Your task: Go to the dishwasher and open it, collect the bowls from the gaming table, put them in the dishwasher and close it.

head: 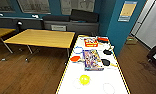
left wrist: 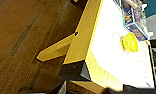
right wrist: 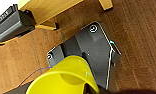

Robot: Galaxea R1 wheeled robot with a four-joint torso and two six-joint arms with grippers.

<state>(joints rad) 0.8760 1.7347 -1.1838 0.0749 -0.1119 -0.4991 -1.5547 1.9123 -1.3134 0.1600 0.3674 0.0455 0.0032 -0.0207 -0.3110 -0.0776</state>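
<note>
A yellow bowl (head: 84, 79) sits on the near part of a long white-topped table (head: 94, 85) with a yellow rim. That bowl (left wrist: 130, 42) also shows in the left wrist view, with the table's wooden side and black corner (left wrist: 74, 71) nearby. A second yellow bowl (right wrist: 66, 75) hangs above the floor and my dark base plate, close to the right wrist camera, and my right gripper holds it. A faint clear ring (head: 108, 88) lies near the table's front right. A blue-rimmed bowl (head: 77, 50) stands farther up the left side. The dishwasher is out of view.
A colourful game box (head: 92, 60), a red box (head: 90, 42), a red paddle (head: 75, 58) and black pieces (head: 107, 52) lie on the white top. A wooden table (head: 41, 37) stands to the left, a teal wall (head: 119, 30) to the right. Wood floor surrounds the tables.
</note>
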